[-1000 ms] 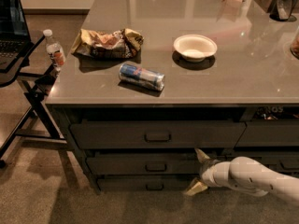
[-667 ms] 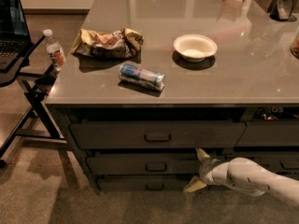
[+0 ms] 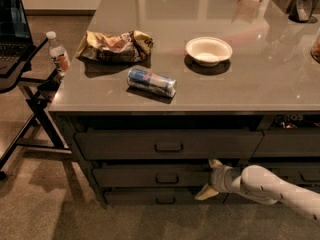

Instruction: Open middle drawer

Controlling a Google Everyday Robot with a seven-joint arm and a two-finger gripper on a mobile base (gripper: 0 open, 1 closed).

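The middle drawer (image 3: 150,175) sits in the left stack of the dark cabinet, second of three fronts, with its small black pull (image 3: 166,178) at the centre. Its front lies about flush with the fronts above and below it, and a dark gap runs along its top edge.

The gripper (image 3: 207,179) is at the right end of the middle drawer, well to the right of the pull. Its jaws are spread apart one above the other: the upper tip is at the drawer's top edge and the lower tip is down over the front beneath. They grip nothing. Whether either tip touches the drawer cannot be told. The white arm (image 3: 270,186) reaches in from the lower right of the drawer, running across the neighbouring right-hand fronts.

Directly above the middle drawer is the taller top drawer (image 3: 167,144) with a like pull. Directly below is the thin bottom drawer (image 3: 150,198).

Higher still, above the drawer, the grey surface (image 3: 250,84) carries a can (image 3: 151,82) lying on its side, a crumpled snack bag (image 3: 116,45) up and to the left, and a white bowl (image 3: 209,50) up and to the right. Far left of the drawer, a black stand (image 3: 35,91) holds a water bottle (image 3: 58,53) and a laptop (image 3: 12,24).
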